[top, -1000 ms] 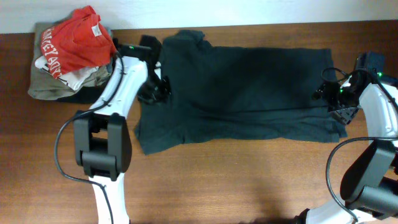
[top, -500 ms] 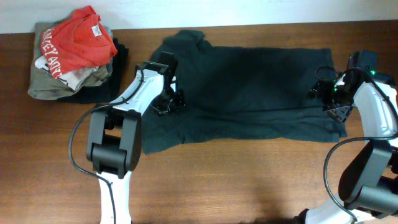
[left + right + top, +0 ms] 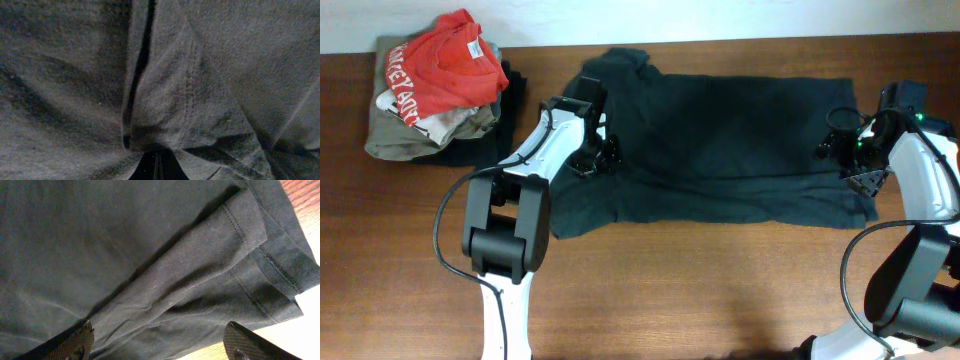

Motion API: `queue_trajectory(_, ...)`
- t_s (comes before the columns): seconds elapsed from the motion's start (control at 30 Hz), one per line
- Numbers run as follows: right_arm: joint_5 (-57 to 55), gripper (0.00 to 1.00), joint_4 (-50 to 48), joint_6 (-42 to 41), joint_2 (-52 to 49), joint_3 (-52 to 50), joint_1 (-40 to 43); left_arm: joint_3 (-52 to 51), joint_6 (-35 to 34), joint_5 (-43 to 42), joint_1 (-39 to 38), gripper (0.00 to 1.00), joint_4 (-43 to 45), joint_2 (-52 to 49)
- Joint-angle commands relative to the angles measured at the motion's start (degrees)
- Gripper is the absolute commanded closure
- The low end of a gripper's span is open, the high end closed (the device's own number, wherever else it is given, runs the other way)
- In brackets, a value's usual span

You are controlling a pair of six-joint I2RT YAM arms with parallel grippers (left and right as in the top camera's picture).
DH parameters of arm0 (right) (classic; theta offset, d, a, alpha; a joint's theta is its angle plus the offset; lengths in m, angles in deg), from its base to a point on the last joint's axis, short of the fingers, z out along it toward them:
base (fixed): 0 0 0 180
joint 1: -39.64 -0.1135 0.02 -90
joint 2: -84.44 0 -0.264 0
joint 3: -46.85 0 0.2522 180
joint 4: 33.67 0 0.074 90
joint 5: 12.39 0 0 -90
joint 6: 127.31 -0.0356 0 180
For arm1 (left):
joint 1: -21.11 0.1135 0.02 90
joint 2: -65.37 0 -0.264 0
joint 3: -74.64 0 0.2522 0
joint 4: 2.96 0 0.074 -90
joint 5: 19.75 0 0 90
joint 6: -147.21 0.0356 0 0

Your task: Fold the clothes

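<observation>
A dark grey-green shirt (image 3: 720, 130) lies spread flat across the middle of the wooden table (image 3: 700, 290). My left gripper (image 3: 602, 160) is over the shirt's left part. In the left wrist view its fingers (image 3: 158, 169) are pressed together on a fold of the shirt (image 3: 165, 115) with a stitched hem. My right gripper (image 3: 833, 149) is over the shirt's right end. In the right wrist view its fingers (image 3: 162, 345) stand wide apart and empty above the shirt's layered hem (image 3: 200, 270).
A pile of other clothes with a red shirt (image 3: 440, 65) on top sits at the table's back left corner. Bare wood runs along the front of the table. Bare wood shows at the right of the right wrist view (image 3: 305, 195).
My left gripper moved right from the shirt's left edge onto the shirt, drawing that side of the cloth inward. The right gripper barely shifted.
</observation>
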Motion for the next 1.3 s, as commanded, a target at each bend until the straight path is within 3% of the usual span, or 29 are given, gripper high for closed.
queue_trajectory(0.0, -1.2, 0.14, 0.2, 0.4, -0.2, -0.6, -0.4, 2.9, 0.0, 1.3, 0.0, 0.99, -2.2, -1.4)
queue_trajectory(0.23, -1.2, 0.14, 0.2, 0.4, -2.2, -0.7, -0.4, 4.0, 0.6, 1.6, 0.0, 0.99, -3.3, -1.4)
queue_trajectory(0.73, -1.2, 0.14, 0.4, 0.4, -2.5, -0.7, -0.4, 4.0, 1.0, 3.0, 0.0, 0.99, 7.9, -1.4)
queue_trajectory(1.0, -1.2, 0.14, 0.3, 1.7, -2.5, -0.7, -0.4, 4.4, 1.0, 8.2, 3.3, 0.98, 2.5, 0.2)
queue_trajectory(1.07, -1.2, 0.14, 0.2, 1.7, -2.5, -0.7, -0.4, 4.4, 1.5, 8.1, 4.7, 0.78, 0.7, 0.2)
queue_trajectory(1.1, -1.2, 0.14, 0.2, 1.7, -2.5, -0.7, -0.4, 4.4, 2.6, 7.4, 5.2, 0.75, 0.3, 0.2)
queue_trajectory(1.2, -1.2, 0.14, 0.0, 1.7, -2.5, -0.7, -0.4, 4.4, 6.6, 1.5, 5.9, 0.51, 0.3, 0.2)
queue_trajectory(1.27, -1.2, 0.14, 0.0, 1.7, -2.5, -0.7, -0.4, 4.4, 7.3, 0.3, 5.8, 0.42, 0.4, 0.2)
